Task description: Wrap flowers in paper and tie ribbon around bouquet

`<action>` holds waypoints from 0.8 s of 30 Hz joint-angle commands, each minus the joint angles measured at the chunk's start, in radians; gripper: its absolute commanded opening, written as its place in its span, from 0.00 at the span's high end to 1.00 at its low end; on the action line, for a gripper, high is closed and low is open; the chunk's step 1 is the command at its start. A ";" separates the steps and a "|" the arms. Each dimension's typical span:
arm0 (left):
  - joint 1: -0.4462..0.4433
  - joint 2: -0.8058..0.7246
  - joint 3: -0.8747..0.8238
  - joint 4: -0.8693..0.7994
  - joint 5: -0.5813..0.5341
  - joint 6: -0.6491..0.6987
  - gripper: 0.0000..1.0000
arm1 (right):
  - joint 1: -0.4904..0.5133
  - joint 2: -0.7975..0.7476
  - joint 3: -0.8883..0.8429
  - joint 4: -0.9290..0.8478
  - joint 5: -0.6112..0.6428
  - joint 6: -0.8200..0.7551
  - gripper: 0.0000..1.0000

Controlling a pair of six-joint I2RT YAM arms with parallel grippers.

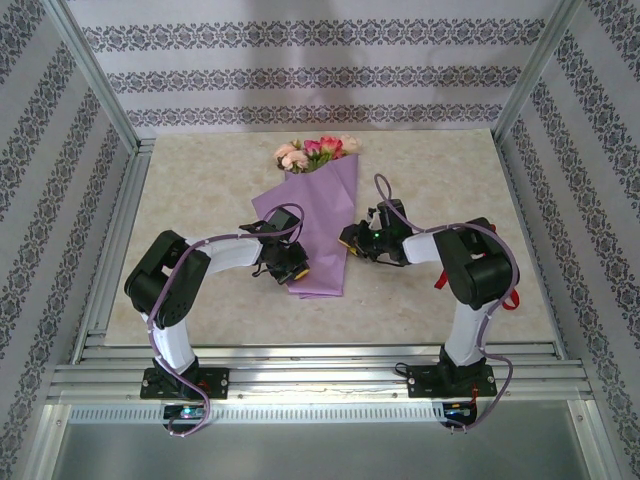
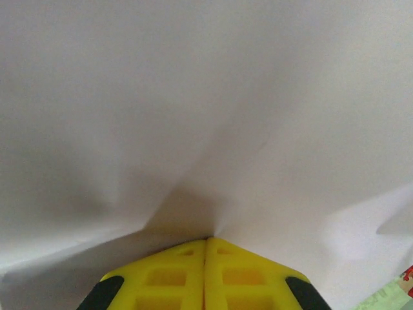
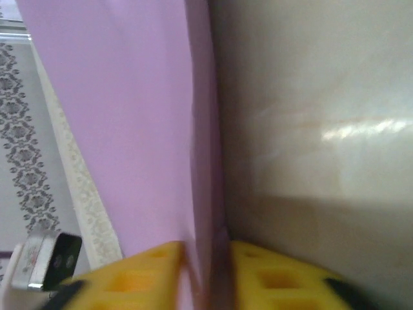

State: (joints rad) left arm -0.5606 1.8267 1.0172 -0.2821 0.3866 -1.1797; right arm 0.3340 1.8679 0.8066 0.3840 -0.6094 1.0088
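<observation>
Our left gripper [image 2: 206, 241] is clamped shut on the paper [image 2: 193, 97]; the right gripper [image 3: 206, 252] straddles its right edge, grip uncertain. The bouquet [image 1: 315, 225] lies at the middle of the table [image 1: 200, 200], flowers [image 1: 318, 150] toward the far edge. We judge it light and crease-prone, best pinched at the edges.

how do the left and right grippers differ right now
The left gripper is shut on puckered paper; the right gripper has a gap with the paper's edge in it. The left sits left of the bouquet, the right on its right. Both have yellow fingers.
</observation>
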 commanded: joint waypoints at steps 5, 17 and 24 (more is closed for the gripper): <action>0.004 0.115 -0.055 -0.057 -0.080 0.028 0.93 | 0.077 -0.115 -0.107 -0.131 -0.049 -0.068 0.49; 0.002 0.125 -0.051 -0.054 -0.079 0.035 0.93 | 0.123 -0.200 -0.189 -0.172 0.016 -0.066 0.96; 0.002 0.131 -0.059 -0.038 -0.076 0.029 0.93 | 0.182 -0.282 -0.238 -0.219 -0.007 -0.032 0.51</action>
State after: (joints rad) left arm -0.5606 1.8404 1.0233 -0.2661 0.3969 -1.1622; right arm 0.4801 1.6203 0.6071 0.2256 -0.6102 0.9634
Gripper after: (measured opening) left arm 0.072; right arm 0.488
